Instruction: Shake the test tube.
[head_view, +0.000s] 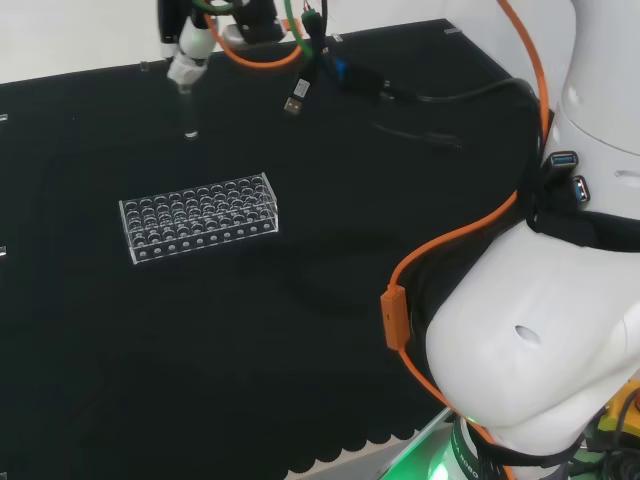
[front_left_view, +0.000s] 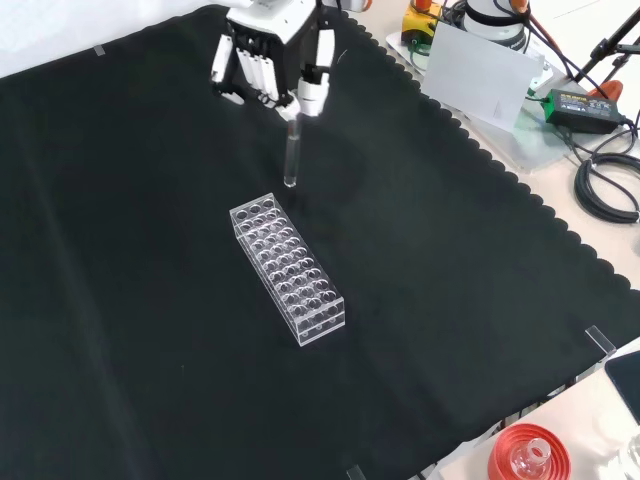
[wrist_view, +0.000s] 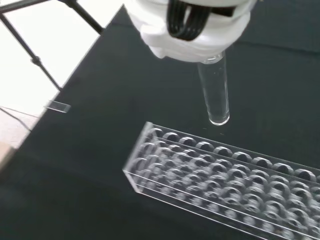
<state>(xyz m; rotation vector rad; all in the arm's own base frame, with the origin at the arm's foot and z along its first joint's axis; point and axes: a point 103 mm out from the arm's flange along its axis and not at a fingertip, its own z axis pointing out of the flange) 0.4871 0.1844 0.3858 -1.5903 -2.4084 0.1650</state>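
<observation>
Counter (front_left_view: 120, 300) covered in black cloth. Clear rack (front_left_view: 287, 267) sits on it near the middle in the front view, lying flat, its holes look empty. Hand (front_left_view: 268, 55) hangs above the cloth past the rack's far end in the front view, fingers curled and pinching the top of the test tube (front_left_view: 292, 150). Tube hangs upright, clear, bottom end in the air just beyond the rack's end, not touching rack or cloth.

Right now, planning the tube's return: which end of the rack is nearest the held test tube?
In the front view, the rack's upper-left end; the test tube hangs from the hand just beyond it.
</observation>
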